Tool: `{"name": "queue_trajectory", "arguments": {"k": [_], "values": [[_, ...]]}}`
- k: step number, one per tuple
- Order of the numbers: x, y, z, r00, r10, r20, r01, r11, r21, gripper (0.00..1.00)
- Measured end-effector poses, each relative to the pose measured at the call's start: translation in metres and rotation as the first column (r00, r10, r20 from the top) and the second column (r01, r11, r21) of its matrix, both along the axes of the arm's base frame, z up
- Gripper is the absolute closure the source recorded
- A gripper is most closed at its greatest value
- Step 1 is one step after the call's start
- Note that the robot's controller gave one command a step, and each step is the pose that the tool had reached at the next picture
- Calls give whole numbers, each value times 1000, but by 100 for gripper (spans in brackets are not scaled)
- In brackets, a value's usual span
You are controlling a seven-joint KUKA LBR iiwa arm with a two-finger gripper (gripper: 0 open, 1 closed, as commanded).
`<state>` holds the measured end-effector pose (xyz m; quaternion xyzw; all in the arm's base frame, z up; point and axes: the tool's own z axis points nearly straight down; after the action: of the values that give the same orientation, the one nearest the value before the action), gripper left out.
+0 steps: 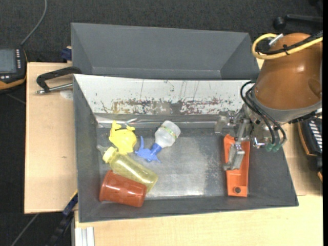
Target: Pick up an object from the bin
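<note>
My gripper [236, 155] hangs low at the right side of the bin, right over the upper half of a long orange block [238, 181]. The block lies flat along the bin's right wall, with a small hole near its front end. The gripper's grey metal covers part of the block's top, and I cannot tell whether it touches or grips the block.
At the left of the bin lie a red cup [122, 189] on its side, a pale yellow bottle [131, 169], a yellow toy [122, 138], a small blue toy [149, 150] and a clear little bottle [167, 134]. The arm's orange cover stands above the bin's right rim.
</note>
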<state>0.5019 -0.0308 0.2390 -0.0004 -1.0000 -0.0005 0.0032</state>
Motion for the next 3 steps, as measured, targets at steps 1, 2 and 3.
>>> {"name": "queue_trajectory", "arguments": {"k": [1, 2, 3], "values": [[1, 0, 5, 1000, 1, 9, -1, 1000, 0, 0], [48, 36, -30, 999, 52, 16, -52, 999, -1, 0], [62, 53, -48, 997, 74, 6, -74, 997, 3, 0]]}}
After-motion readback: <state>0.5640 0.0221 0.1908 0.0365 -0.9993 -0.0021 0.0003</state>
